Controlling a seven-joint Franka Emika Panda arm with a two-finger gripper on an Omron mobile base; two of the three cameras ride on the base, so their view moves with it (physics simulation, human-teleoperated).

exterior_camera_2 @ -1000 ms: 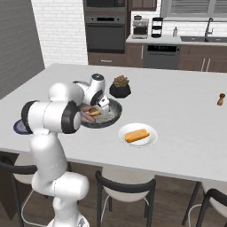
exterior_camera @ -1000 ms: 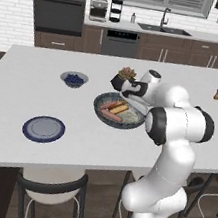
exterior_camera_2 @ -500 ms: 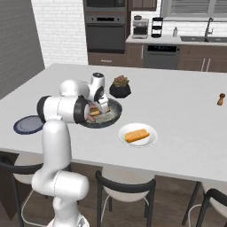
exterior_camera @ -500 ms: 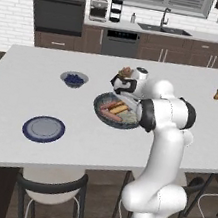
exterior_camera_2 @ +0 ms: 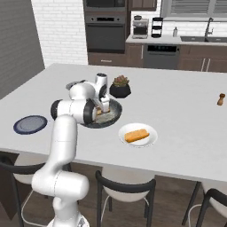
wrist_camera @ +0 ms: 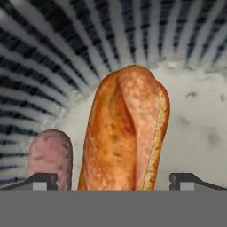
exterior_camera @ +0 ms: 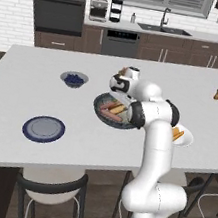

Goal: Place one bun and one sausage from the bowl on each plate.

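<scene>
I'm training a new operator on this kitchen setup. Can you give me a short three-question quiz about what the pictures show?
1. True or false: the white plate already holds a bun.
2. Which lies between the open fingers in the hand view: (a) a bun, (b) a sausage, (c) berries?
3. What lies on the dark blue plate?

Key: 1 true; 2 a; 3 nothing.

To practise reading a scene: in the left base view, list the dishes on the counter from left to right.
Blue plate → berry bowl → big bowl → white plate.
</scene>
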